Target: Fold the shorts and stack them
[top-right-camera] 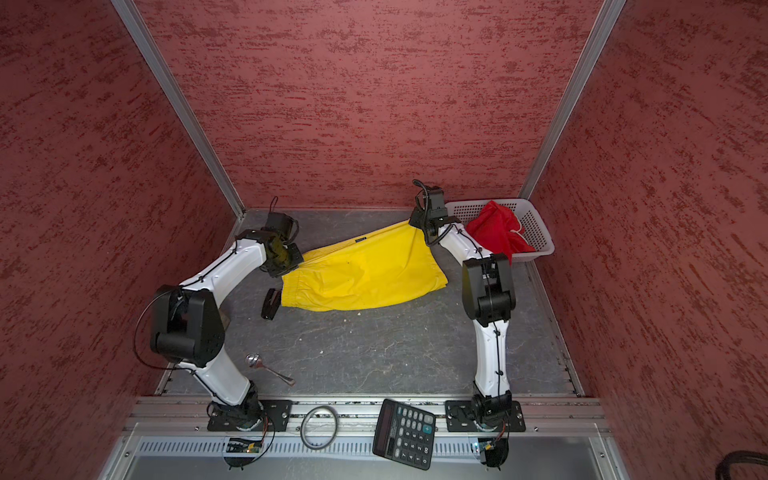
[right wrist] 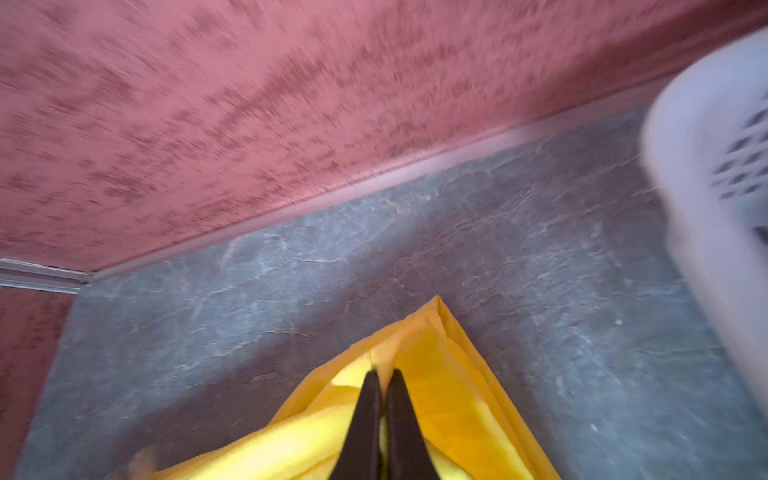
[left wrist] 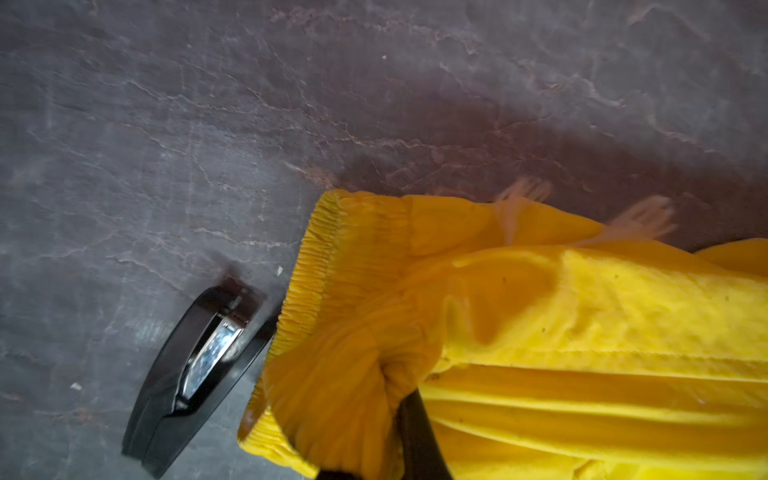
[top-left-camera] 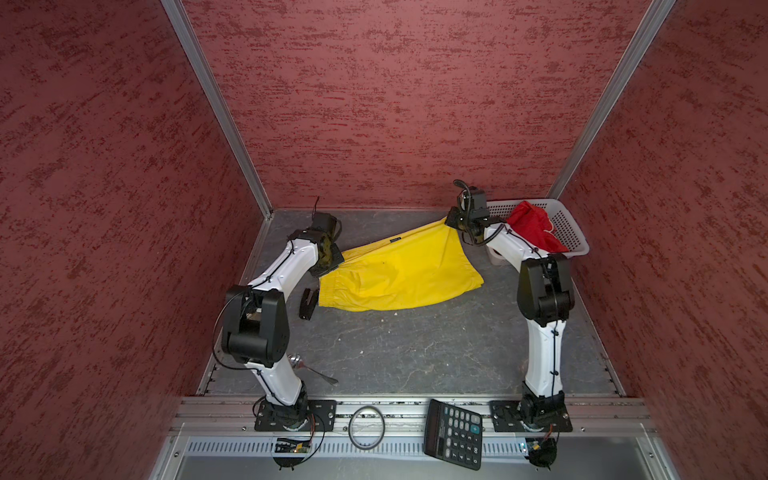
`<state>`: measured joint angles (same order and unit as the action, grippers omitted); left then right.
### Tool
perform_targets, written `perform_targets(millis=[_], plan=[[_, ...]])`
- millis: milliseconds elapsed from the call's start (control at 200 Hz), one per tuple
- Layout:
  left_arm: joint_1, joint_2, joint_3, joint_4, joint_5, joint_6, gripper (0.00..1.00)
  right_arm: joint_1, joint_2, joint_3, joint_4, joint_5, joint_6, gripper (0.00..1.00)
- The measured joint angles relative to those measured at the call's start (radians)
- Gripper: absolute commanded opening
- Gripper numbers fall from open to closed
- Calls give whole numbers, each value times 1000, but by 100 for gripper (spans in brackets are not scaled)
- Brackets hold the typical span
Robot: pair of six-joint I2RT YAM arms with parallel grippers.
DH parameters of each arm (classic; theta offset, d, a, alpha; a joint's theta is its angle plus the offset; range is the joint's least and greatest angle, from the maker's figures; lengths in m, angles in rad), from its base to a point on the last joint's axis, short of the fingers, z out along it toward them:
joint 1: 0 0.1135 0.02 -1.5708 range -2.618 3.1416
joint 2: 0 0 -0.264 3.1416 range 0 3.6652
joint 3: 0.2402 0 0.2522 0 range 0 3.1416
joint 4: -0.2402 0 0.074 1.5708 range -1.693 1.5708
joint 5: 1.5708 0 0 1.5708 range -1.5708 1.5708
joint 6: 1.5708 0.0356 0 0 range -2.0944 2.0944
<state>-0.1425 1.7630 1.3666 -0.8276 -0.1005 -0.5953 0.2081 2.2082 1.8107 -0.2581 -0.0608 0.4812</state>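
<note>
Right wrist view shows the right gripper (right wrist: 384, 374) pinched tight on a corner of the yellow shorts (right wrist: 449, 374). In both top views the left gripper (top-left-camera: 329, 264) clamps the waistband end. The cloth is stretched between them, its lower edge resting on the table (top-left-camera: 415, 353). The red shorts (top-left-camera: 536, 230) lie heaped in the basket (top-left-camera: 575, 232), far right.

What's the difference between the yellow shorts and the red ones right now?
The yellow shorts are stretched out over the table; the red shorts sit bunched in the white basket. The left pincer and right pincer pinch the yellow pair's ends; nothing holds the red pair. The red pair shows a white drawstring, the yellow a small dark label. Both are thin, bright fabric.
</note>
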Motion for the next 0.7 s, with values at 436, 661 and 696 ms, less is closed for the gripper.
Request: perform_targets(millis=[436, 661, 696], plan=[[88, 144, -3, 19, -13, 18, 77, -37, 229, 181, -42, 21, 11, 58], [82, 87, -3, -4, -28, 16, 89, -38, 134, 50, -21, 11, 3, 48], [80, 67, -3, -6, -30, 16, 89, -38, 105, 15, -19, 1, 0, 46]])
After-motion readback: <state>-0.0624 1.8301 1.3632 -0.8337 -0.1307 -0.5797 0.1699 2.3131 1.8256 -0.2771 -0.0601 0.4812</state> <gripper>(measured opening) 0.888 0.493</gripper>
